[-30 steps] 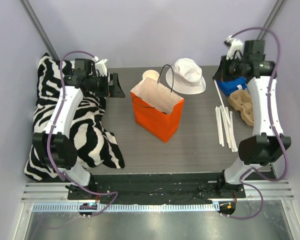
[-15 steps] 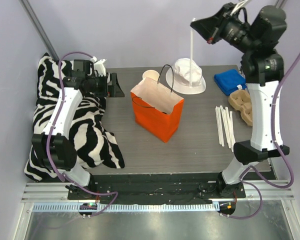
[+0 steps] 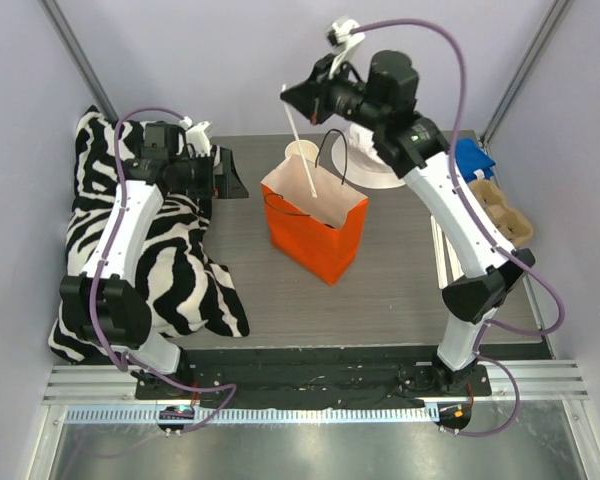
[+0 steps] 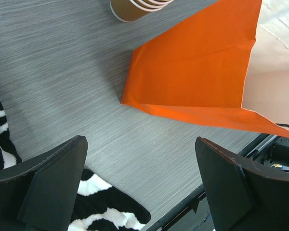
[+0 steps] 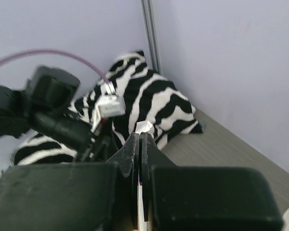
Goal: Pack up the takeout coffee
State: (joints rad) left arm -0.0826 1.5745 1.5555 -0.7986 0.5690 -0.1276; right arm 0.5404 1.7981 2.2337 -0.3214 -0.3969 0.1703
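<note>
Right end effector (image 3: 288, 95), upper centre of top view: fingers pressed together, clamped on top end of white straw (image 3: 293, 125). Straw slanted down, lower end seen over open mouth of orange bag (image 3: 315, 235) at mid-desk (image 3: 400, 290).

Left end effector (image 3: 228, 172), upper left: fingers (image 4: 53, 178) spread fully apart, nothing held or touched, bare desk between them, beside zebra cloth (image 3: 180, 250).

Stack of lidless cups (image 4: 135, 6) seen behind bag.

Lidded coffee cup: not made out in any view; place cannot be told.
</note>
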